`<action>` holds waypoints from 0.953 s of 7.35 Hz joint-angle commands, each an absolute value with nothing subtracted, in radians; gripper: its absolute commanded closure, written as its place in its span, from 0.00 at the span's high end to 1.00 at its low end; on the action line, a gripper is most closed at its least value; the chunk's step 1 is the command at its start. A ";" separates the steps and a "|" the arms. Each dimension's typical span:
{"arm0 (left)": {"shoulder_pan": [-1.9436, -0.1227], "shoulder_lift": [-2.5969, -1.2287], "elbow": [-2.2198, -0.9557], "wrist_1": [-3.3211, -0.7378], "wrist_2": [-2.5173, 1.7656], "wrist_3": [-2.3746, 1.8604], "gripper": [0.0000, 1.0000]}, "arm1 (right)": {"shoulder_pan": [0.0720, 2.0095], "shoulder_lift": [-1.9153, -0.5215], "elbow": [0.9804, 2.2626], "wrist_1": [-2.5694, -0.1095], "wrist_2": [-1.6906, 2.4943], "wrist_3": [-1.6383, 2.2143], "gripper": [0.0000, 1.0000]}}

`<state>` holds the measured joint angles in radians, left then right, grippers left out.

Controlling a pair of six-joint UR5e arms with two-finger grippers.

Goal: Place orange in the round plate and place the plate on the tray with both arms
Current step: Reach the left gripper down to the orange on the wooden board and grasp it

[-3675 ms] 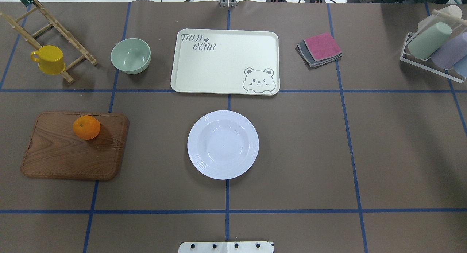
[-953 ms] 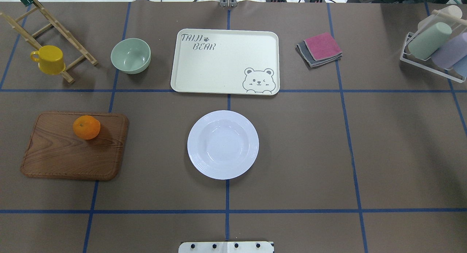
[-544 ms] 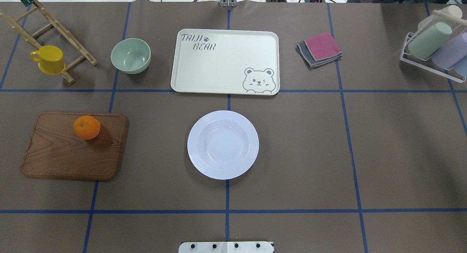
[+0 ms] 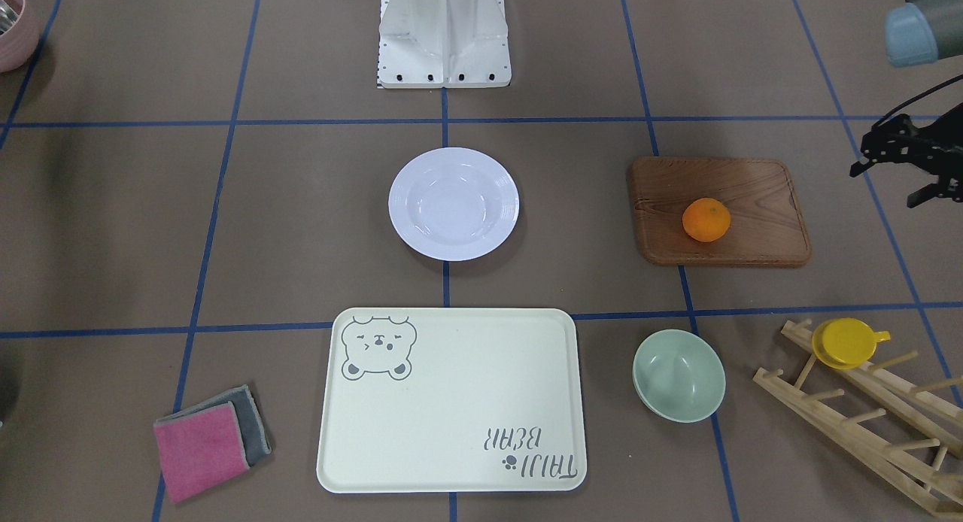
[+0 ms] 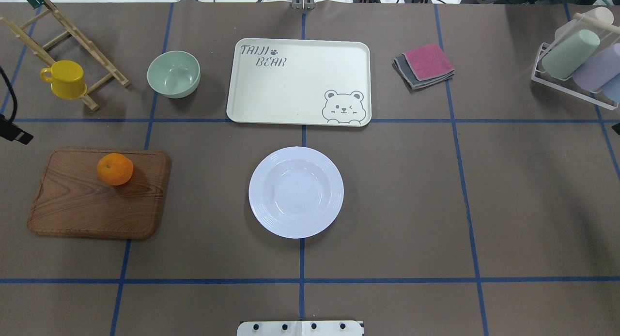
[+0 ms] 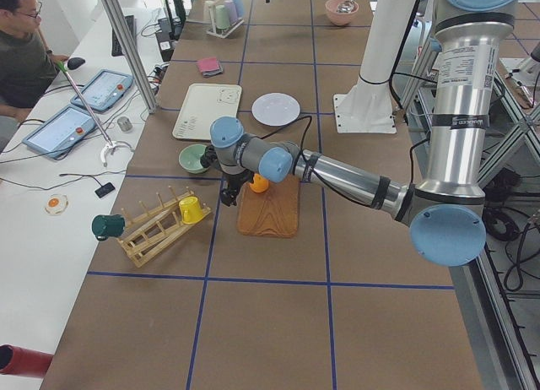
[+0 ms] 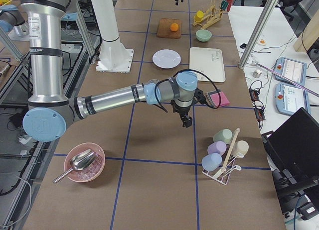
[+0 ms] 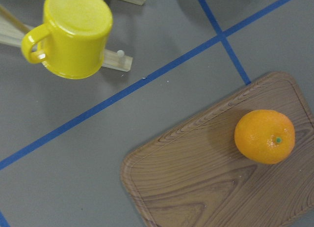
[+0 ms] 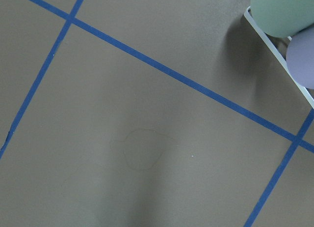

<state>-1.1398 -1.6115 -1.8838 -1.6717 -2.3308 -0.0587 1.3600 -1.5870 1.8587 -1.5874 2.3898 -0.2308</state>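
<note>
The orange (image 5: 115, 169) (image 4: 706, 219) lies on a brown wooden board (image 5: 87, 205), and it shows at the right in the left wrist view (image 8: 265, 136). Mid-table sits the white round plate (image 5: 296, 191), holding nothing. Beyond it lies the cream bear tray (image 5: 290, 84), bare. My left gripper (image 4: 884, 187) hovers outside the board's outer end, apart from the orange, its fingers spread and holding nothing. My right gripper (image 7: 186, 121) hangs over bare table near the cup rack. Both side views show it, and it is open.
A pale-green bowl (image 5: 174, 74) stands left of the tray. On a wooden rack (image 5: 72, 40) at the far left hangs a yellow cup (image 5: 65, 79). Pink and grey cloths (image 5: 425, 65) lie right of the tray. A cup rack (image 5: 576, 65) stands far right.
A black part of the left arm has come in at the overhead view's left edge, and a dark sliver at its right edge. Orange, plate and tray have not moved.
</note>
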 commanded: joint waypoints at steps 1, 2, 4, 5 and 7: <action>-0.987 -1.614 -1.913 -1.728 -2.231 -0.262 1.00 | 1.335 -1.591 1.856 -1.575 2.390 -0.235 1.00; -0.926 -1.615 -1.910 -1.756 -2.221 -0.334 0.99 | 1.332 -1.591 1.850 -1.577 2.390 -0.229 1.00; -0.878 -1.635 -1.899 -1.775 -2.189 -0.362 0.99 | 1.325 -1.588 1.839 -1.575 2.390 -0.227 1.00; -0.871 -1.643 -1.885 -1.776 -2.166 -0.367 0.99 | 1.321 -1.588 1.833 -1.577 2.390 -0.227 1.00; -0.856 -1.661 -1.862 -1.776 -2.163 -0.365 0.99 | 1.316 -1.579 1.818 -1.575 2.387 -0.227 1.00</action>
